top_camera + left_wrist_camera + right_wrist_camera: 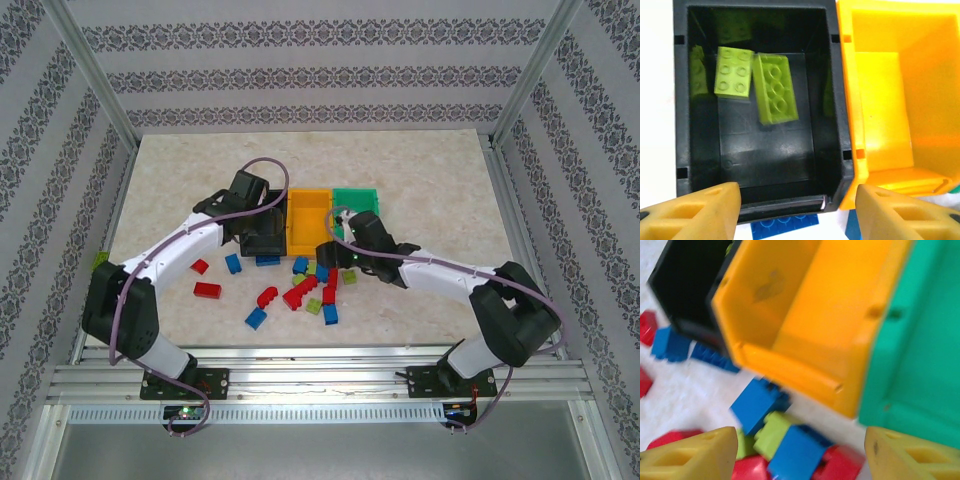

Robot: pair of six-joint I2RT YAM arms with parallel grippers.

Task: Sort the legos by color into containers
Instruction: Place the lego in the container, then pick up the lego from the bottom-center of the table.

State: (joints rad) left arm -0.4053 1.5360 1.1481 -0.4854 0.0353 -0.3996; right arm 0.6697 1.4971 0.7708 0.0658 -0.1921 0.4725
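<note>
Two lime green legos [733,72] [775,89] lie in the black container [681,100]; the right-hand one looks tilted and slightly blurred. My left gripper [797,200] hangs open over that bin's near wall with nothing between its fingers, and it also shows from above [262,235]. My right gripper [800,440] is open above a heap of legos: a blue one [795,452], a lime one [771,432] and a red one [840,465]. From above it sits at the heap's far edge [335,255]. The orange container [308,220] and the green container [357,200] stand side by side.
Loose red, blue and lime legos [315,285] are scattered in front of the bins, with a red one [207,290] and a blue one [256,318] further left. A blue brick [785,227] lies just before the black bin. Metal frame posts border the table.
</note>
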